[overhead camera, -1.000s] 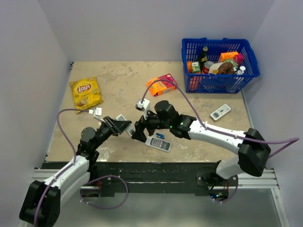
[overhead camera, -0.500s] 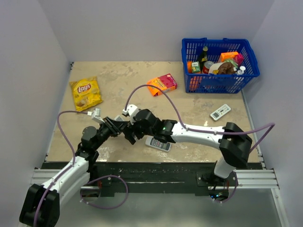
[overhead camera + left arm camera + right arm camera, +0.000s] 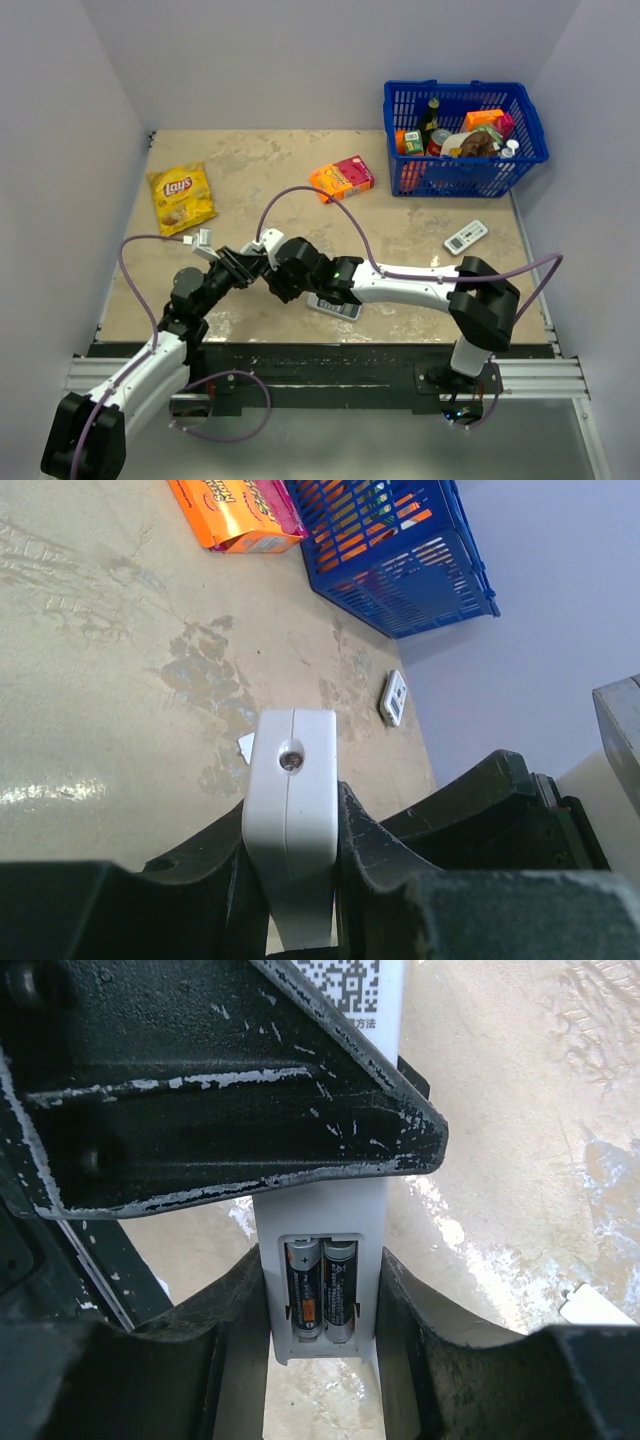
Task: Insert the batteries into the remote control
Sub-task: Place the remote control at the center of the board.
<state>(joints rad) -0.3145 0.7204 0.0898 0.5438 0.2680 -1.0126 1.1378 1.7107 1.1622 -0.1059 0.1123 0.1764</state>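
Looks like the loading part is basically done: both batteries (image 3: 322, 1290) are sitting side by side in the open bay of the remote control (image 3: 325, 1215), which is hanging just above the table (image 3: 100, 680). The left gripper (image 3: 293, 840) jaws are clamping its body, and the right gripper (image 3: 275, 283) jaws are pinching the bay end. I'm guessing only the cover is left to fit.

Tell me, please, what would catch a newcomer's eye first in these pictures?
The left hand and right hand meet over the table, near its front edge, both gripping one slim white remote. Its open compartment shows two batteries lying side by side. A full blue basket stands at the far right corner.
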